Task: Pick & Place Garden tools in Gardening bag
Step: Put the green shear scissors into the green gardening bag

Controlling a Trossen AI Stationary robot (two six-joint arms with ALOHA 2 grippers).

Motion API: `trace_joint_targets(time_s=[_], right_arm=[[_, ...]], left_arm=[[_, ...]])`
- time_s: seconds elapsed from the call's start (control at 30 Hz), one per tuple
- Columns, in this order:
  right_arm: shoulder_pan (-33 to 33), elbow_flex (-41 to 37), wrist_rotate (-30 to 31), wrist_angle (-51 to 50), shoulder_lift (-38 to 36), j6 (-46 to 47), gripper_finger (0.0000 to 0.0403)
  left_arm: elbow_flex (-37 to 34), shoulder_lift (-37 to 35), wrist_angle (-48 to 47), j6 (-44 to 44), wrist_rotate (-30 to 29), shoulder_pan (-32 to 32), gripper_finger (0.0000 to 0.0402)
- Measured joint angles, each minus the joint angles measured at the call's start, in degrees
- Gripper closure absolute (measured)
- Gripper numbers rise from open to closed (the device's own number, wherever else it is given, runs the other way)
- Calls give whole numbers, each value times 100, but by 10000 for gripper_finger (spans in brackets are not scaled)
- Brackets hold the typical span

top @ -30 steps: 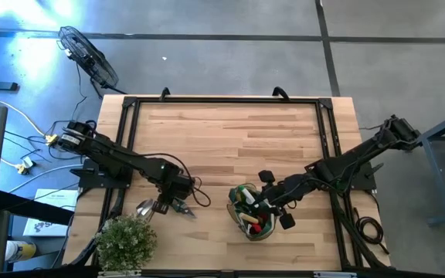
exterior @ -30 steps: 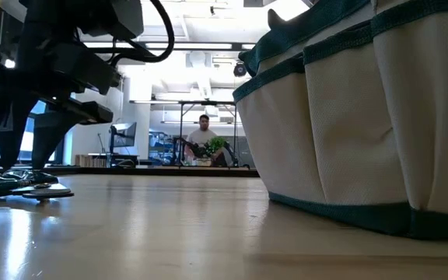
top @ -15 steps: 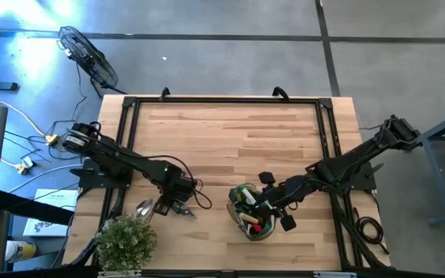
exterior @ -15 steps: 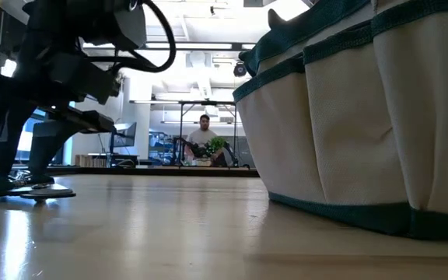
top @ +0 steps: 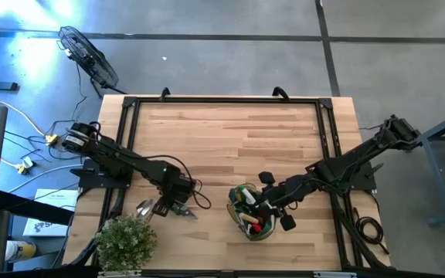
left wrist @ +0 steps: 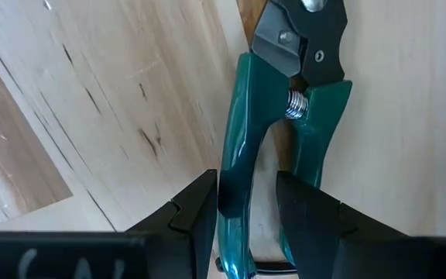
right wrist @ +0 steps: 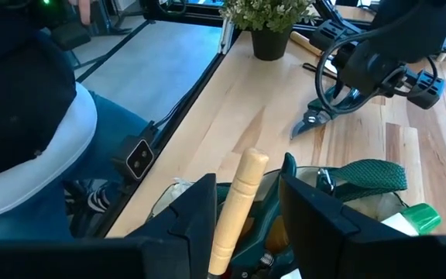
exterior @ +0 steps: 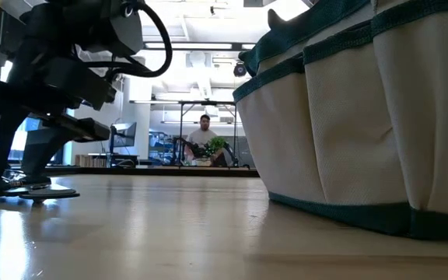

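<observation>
Our left pincer [left wrist: 246, 205] straddles one green handle of the pruners [left wrist: 277, 116], unclenched; we should clench squarely before lifting. Our right pincer [right wrist: 248, 205], by the bag [top: 253, 212], stands parted around a wooden handle [right wrist: 237, 201].

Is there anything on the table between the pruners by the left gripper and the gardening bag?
Nothing visible: bare wood lies between the pruners under the left gripper and the gardening bag.

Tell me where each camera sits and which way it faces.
High: above the table, facing down; left arm and right arm show.
Low: table level, facing across; bag, left arm show.
Left wrist: on left arm, facing pruners; own jaws show.
Right wrist: on right arm, over bag; own jaws show.
Shared: high and right wrist both show pruners.
</observation>
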Motion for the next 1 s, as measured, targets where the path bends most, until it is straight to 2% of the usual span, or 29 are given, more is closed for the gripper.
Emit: trace_joint_targets(time_s=[1.0], right_arm=[[84,0,21,60,2,173,270]], left_arm=[[-162,-2,268,10,328,0,273]])
